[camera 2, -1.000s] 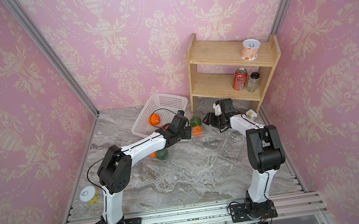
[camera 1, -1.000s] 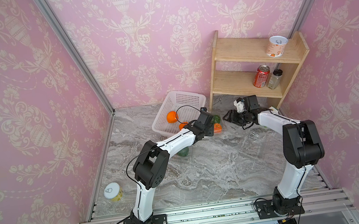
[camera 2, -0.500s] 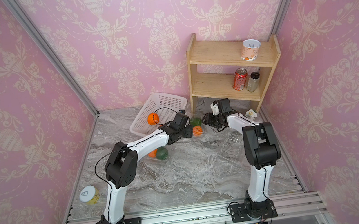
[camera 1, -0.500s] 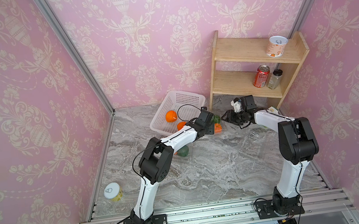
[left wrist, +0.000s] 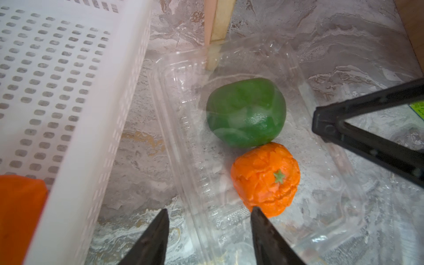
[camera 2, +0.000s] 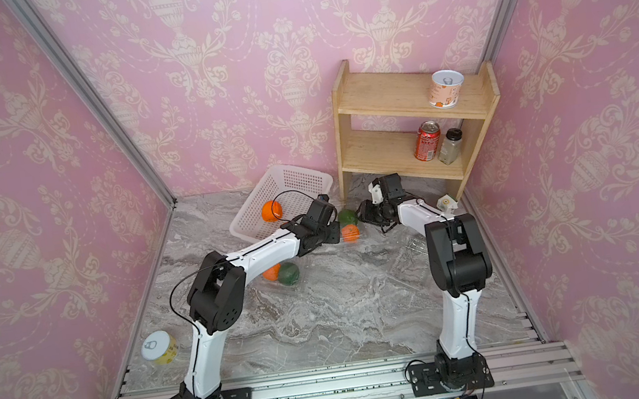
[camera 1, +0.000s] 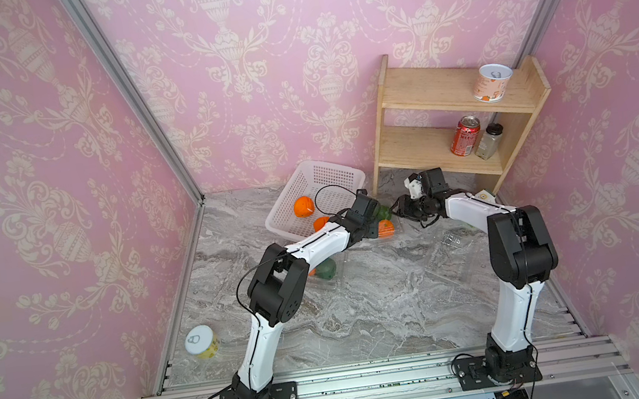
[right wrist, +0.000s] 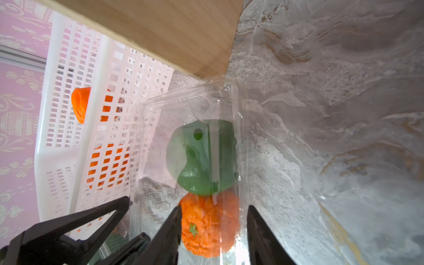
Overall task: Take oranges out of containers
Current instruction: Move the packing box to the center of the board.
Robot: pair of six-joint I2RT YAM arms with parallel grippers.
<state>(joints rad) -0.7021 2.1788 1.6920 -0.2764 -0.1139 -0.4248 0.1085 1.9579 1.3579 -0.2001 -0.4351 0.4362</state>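
A clear container (left wrist: 183, 119) lies by the shelf leg and holds an orange (left wrist: 266, 179) with a green stem mark and a green fruit (left wrist: 246, 112). My left gripper (left wrist: 210, 212) is open, its fingers astride the tray's near long wall, one tip beside the orange. My right gripper (right wrist: 214, 210) is part open at the tray's right wall, beside the green fruit. Both grippers meet at this tray in a top view, left (camera 1: 372, 229) and right (camera 1: 398, 209). Another orange (camera 2: 271, 272) shows under my left arm.
A white perforated basket (camera 1: 282, 214) just left of the tray holds two oranges (camera 1: 303, 207). The wooden shelf (camera 1: 448, 141) stands right behind. An empty clear tray (camera 1: 448, 248) lies near my right arm. A green fruit (camera 1: 326, 269) and a yellow can (camera 1: 201, 342) sit nearer the front.
My right gripper has shifted a little left, up to the tray with the orange. My left gripper stays at that tray while its elbow has swung slightly.
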